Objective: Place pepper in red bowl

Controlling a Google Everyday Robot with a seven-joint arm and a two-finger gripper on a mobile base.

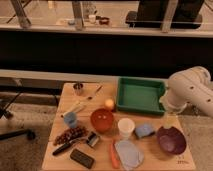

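Looking down at a wooden bench (pixel 100 164) crowded with kitchen things. Toward nine o'clock sit a small blue cup (pixel 70 119) and a dark bunch of grapes (pixel 70 135). Near the centre stands the red bowl (pixel 102 120), upright, with a small yellow-orange fruit (pixel 109 103) just beside its rim at one o'clock. The pepper (pixel 114 155), slim and orange-red, lies flat near the bench's front edge at about five o'clock of the red bowl, near it but apart, running roughly twelve to six. A pale blue-grey flat piece (pixel 129 154) lies along its three o'clock side; touching or only beside cannot be told. Further right are a white cup (pixel 125 127), a green tray (pixel 140 95) and a dark purple bowl (pixel 171 140). The robot's white arm (pixel 192 90) hangs at three o'clock of the bench, well apart from the pepper. The gripper is hidden behind that bulky housing; its jaws are apart and hold nothing. The reach has not begun. To do it well, the gripper should cross above the white cup, descend on the pepper's middle with jaws across its narrow width, avoid pinching the blue-grey piece, then lift over the rim and release low. Pale spots inside the red bowl are hard to make out, and the arm is cut off at the right edge.
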